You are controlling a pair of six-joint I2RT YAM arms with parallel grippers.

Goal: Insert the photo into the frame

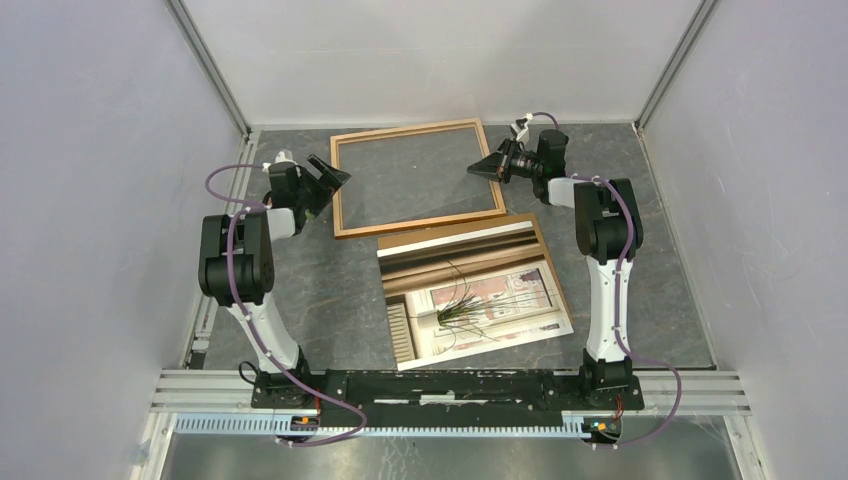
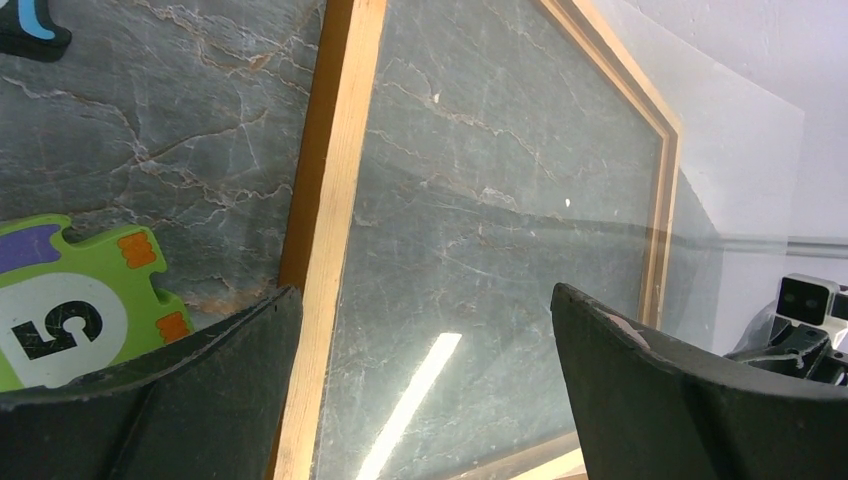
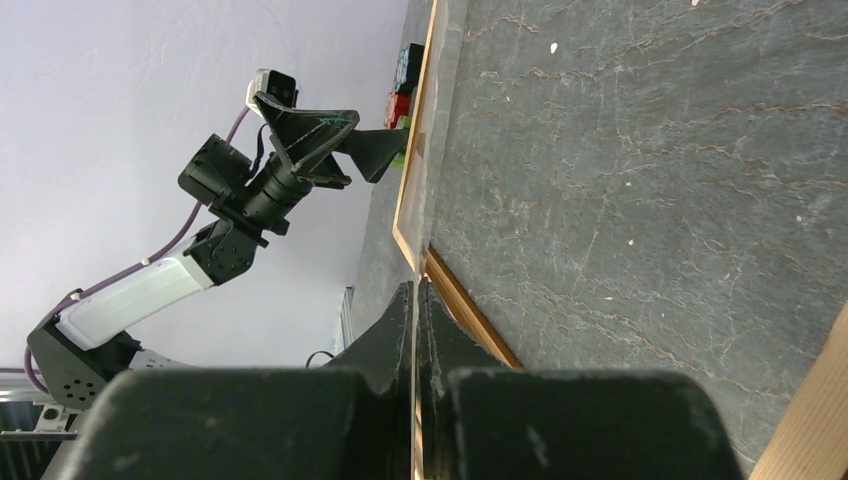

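Glossy and face up, the photo lies on the grey worktop just near of the frame. Its long axis runs roughly left-right, a little skewed, and it is closer to the right arm. Both pincers are at the frame, so the print lies nearward of each. The left pincer gapes wide over the frame's left rail, gripping nothing. The right pincer is closed at the right rail, seemingly nipping the thin edge of a clear sheet, though the wrist view is cramped.

Robot lab test cell.
Pale panels on aluminium posts wall three edges of the marbled worktop; two cabled arms bolted to a slotted rail at its near edge.
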